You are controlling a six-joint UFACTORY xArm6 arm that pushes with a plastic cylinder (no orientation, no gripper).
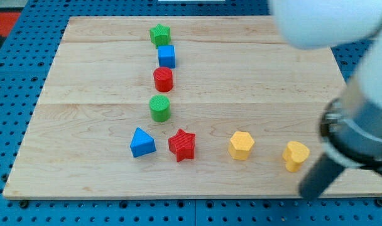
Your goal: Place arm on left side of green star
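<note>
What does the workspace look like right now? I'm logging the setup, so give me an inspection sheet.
Surface: wooden board, flat.
Job's things: green star near the view's top; board bare on its left.
Clutter: blue cube, red cylinder, green cylinder, blue triangle, red star, yellow hexagon, yellow heart.
Grippers: none; my tip at the view's bottom right, beside the yellow heart, far from the green star.
Cables: nothing seen.
Surroundings: blue pegboard.

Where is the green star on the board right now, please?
The green star sits near the view's top edge of the wooden board, left of centre, heading a column directly above the blue cube.
</note>
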